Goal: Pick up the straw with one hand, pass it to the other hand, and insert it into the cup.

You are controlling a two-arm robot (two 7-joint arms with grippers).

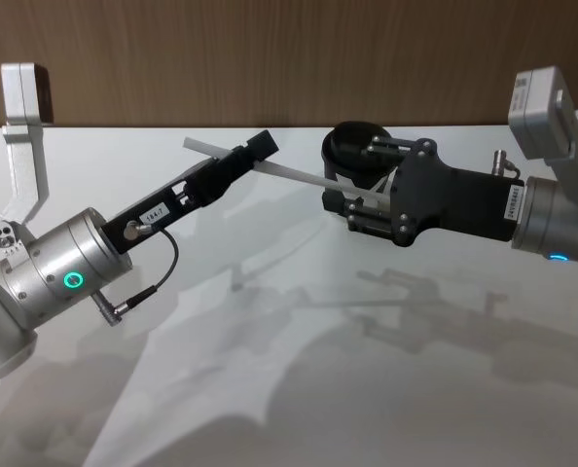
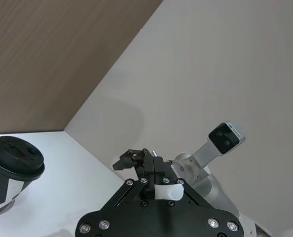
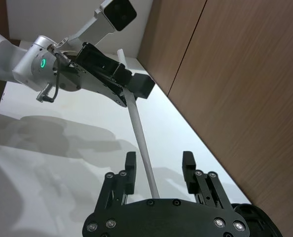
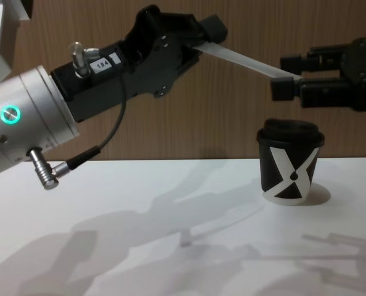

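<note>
Over the white table [image 4: 140, 203], the straw [image 1: 299, 177] is carried with its long axis running left to right. It is pinched by the left gripper [image 1: 255, 154], and its right end is flanked, untouched, by the spread fingers of the right gripper [image 3: 159, 158]. The cup [image 4: 290, 168] is stood just below that end, with wood panelling seen beyond.

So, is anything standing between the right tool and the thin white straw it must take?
Nothing visible does. The long, thin white straw, held by the left tool, runs between the open fingers of the right tool.
</note>
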